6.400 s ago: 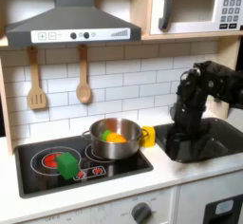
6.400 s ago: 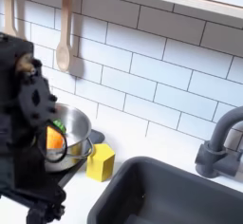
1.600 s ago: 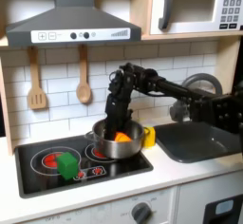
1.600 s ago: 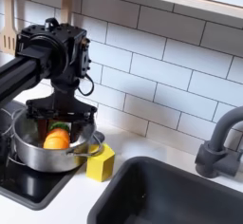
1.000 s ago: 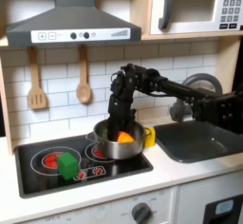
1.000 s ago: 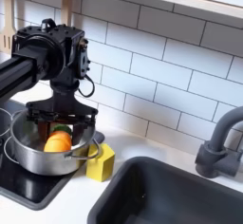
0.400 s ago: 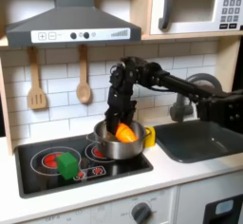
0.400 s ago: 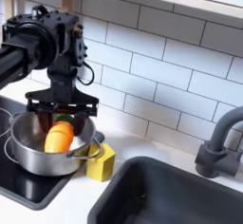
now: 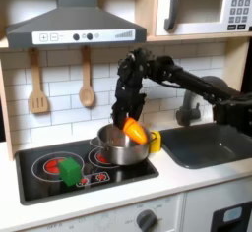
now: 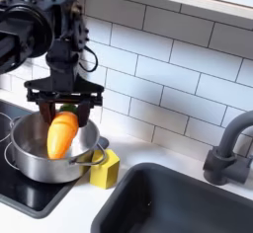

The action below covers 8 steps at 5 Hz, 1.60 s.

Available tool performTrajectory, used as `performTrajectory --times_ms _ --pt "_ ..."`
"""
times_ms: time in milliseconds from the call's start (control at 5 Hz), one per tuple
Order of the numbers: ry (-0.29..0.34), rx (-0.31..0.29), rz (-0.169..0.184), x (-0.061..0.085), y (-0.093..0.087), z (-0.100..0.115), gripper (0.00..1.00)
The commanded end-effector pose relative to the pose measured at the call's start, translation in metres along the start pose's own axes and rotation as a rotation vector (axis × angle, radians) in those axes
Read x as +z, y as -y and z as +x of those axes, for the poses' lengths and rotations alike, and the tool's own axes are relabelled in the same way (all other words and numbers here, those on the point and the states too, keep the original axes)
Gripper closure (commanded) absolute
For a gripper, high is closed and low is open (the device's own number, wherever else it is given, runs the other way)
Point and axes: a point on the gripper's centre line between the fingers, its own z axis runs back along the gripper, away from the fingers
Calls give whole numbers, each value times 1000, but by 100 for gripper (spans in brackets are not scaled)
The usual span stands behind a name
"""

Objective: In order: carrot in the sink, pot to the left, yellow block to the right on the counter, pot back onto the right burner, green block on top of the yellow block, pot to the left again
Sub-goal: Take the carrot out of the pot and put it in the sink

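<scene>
One carrot point(image 10: 62, 135) in the fingers point(image 10: 47, 112), tilted, above the pot point(image 10: 40, 163).

I see a wall of white tiles point(image 9: 64, 74) behind the toy kitchen. A grey hood point(image 9: 71, 22) hangs up high, with little knobs on it. A wooden spatula and a wooden spoon hang on the wall under it. A toy microwave point(image 9: 202, 7) sits at the top in the first exterior view's right. The light is soft and even.
</scene>
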Motion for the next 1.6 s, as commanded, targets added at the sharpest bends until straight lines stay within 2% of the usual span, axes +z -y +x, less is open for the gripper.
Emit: performTrajectory --times_ms 0,400,600,1000,1200,1400 --pt "8 -38 -40 16 14 -18 100" --pt "-14 -149 -81 25 44 -59 100" --pt "-19 -176 -86 24 50 -71 100" --pt "-32 -220 -95 18 66 -101 100" --pt "-43 -291 -98 9 82 -115 100" --pt "-41 -335 -113 6 98 -123 100"
